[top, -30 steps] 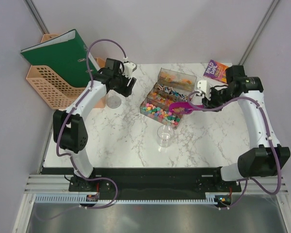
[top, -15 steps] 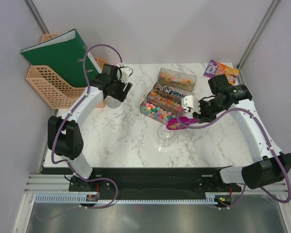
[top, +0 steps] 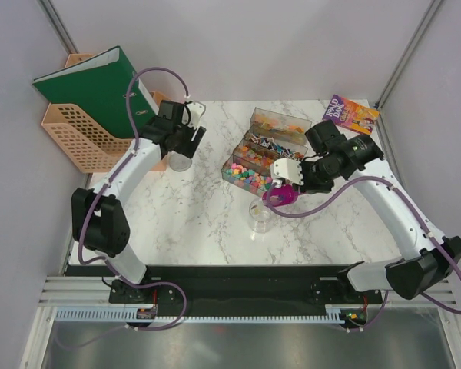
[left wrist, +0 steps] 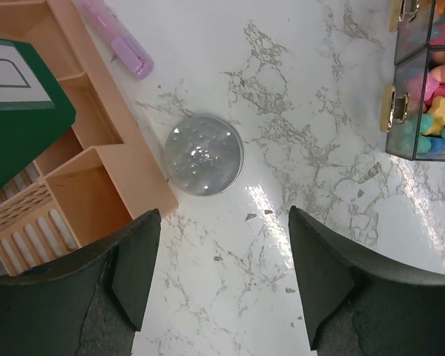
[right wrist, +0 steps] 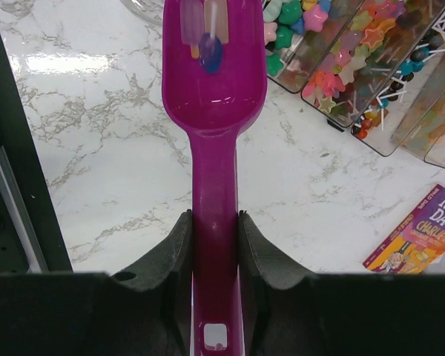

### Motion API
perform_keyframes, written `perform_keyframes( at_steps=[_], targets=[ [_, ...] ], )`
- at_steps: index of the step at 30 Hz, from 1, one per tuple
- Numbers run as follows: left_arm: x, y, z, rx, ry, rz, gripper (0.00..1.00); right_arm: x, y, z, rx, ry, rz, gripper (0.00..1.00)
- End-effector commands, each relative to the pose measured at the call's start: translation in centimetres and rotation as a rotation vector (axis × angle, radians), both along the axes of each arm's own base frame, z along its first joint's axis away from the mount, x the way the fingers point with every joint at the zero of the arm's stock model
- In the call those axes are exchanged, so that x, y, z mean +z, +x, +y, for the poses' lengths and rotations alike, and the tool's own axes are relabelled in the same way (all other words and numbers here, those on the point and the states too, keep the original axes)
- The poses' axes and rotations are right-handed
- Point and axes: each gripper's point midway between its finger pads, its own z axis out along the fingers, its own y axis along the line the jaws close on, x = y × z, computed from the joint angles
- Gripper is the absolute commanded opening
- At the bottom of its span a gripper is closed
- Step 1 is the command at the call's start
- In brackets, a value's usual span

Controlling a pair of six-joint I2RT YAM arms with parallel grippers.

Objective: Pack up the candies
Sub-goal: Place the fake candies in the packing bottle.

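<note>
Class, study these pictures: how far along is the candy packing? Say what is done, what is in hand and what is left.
Done: the purple scoop holds a few candies. In hand: the right arm's fingers are shut on its handle, with the bowl by the clear jar. Left: tipping them in. The jar looks empty, and the tray holds many more. The left arm's fingers hover open.

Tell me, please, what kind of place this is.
Probably a robot test cell, not a shop or office: a left arm and a right arm are bolted to a marble-look table closed in by plain grey panels, with staged props: candy trays and a green binder.
</note>
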Motion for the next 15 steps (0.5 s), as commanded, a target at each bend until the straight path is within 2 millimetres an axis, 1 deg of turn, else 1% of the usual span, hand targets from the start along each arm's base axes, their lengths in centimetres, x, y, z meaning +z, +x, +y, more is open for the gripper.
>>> perform_keyframes(
  at_steps=[1,3,4,6,7,10,11,13,14,15],
  targets=[
    [3.3,-0.2,-0.4,0.02,-0.06,-0.084,0.77,0.5,-1.8,-0.9,-0.017,-0.091,0.041,0.01],
    [3.7,-0.8,-1.2,-0.009,-0.101,-0.075,0.77,0.5,-2.0,-0.4,-0.011,-0.103,0.039,0.0],
    [3.5,-1.2,-1.4,-0.018,-0.104,-0.058,0.77,0.5,-2.0,-0.3,-0.009,-0.113,0.038,0.0],
    [3.3,-2.3,-2.7,-0.07,-0.157,-0.024,0.76,0.4,-2.2,-0.2,-0.004,-0.132,0.031,0.0],
    [3.0,-2.7,-3.0,-0.078,-0.173,-0.001,0.75,0.3,-2.3,-0.1,0.0,-0.141,0.033,0.0],
    [2.8,-3.8,-4.1,-0.122,-0.23,0.039,0.75,0.3,-2.2,-0.1,-0.005,-0.151,0.024,0.0],
    [2.6,-4.3,-4.6,-0.138,-0.251,0.063,0.74,0.6,-2.1,-0.1,-0.009,-0.148,0.017,0.0],
    [2.9,-5.5,-6.3,-0.207,-0.332,0.106,0.74,1.3,-1.8,0.1,-0.02,-0.129,-0.004,0.0],
    [3.2,-6.8,-7.7,-0.264,-0.406,0.153,0.73,2.2,-1.1,0.7,-0.034,-0.092,-0.043,0.0],
    [3.2,-7.3,-8.2,-0.277,-0.444,0.177,0.73,2.7,-1.0,1.3,-0.055,-0.042,-0.051,0.0]
  ],
)
